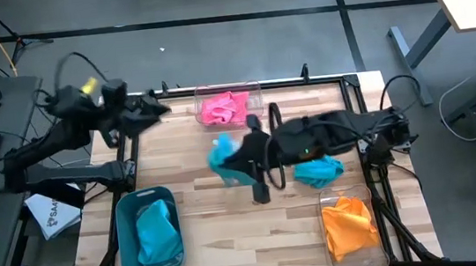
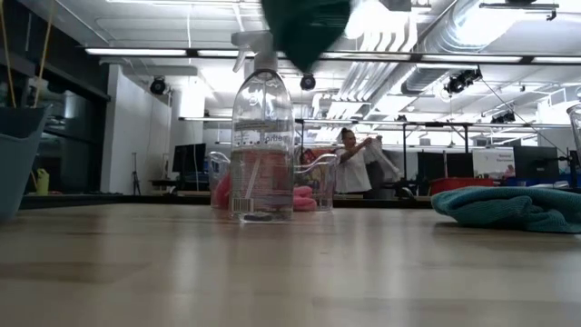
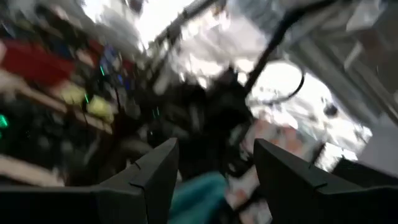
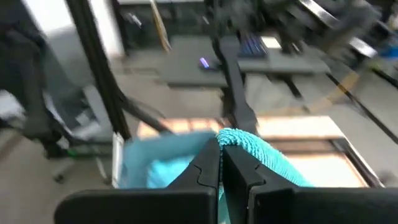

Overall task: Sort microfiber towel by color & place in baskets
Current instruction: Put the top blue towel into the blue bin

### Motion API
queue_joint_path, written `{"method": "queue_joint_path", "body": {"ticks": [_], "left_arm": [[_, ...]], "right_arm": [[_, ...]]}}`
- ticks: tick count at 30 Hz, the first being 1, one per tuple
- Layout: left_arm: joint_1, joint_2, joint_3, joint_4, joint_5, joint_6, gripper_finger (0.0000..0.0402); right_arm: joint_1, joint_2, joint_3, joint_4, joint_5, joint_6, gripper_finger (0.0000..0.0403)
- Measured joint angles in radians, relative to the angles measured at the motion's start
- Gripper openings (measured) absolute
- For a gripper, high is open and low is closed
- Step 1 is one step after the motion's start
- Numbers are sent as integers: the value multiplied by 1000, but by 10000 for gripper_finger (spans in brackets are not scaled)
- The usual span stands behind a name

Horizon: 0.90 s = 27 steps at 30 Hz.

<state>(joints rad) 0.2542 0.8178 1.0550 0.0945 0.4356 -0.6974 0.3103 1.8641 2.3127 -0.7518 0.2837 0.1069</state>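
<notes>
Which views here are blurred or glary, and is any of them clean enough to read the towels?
Left wrist view: heavy motion smear, blown-out highlights; only the open left gripper reads. Right wrist view: smeared background, the right gripper and its teal towel sharp. Low view: crisp spray bottle, bright ceiling strips. High view: even light, the left arm blurred.

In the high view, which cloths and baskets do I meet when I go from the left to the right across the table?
Teal basket holding a teal towel → teal towel in the air, pinched by the right gripper → clear basket with a pink towel → teal towel lying on the table → clear basket with an orange towel.
</notes>
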Motion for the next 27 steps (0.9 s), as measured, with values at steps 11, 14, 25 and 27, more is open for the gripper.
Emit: {"method": "queue_joint_path", "body": {"ticks": [11,14,25,27], "left_arm": [[-476,201,-2,-40,-153,80,198],[-550,253,-2,-39,-244,164,198],[-579,289,-2,44,-370,325,198],[-579,270,-2,46,-372,348,198]], "right_arm": [[88,2,-5,51,56,76,0],[82,2,-5,157,7,61,0],[110,2,-5,239,-205,122,0],[125,2,-5,239,-233,132,0]]}}
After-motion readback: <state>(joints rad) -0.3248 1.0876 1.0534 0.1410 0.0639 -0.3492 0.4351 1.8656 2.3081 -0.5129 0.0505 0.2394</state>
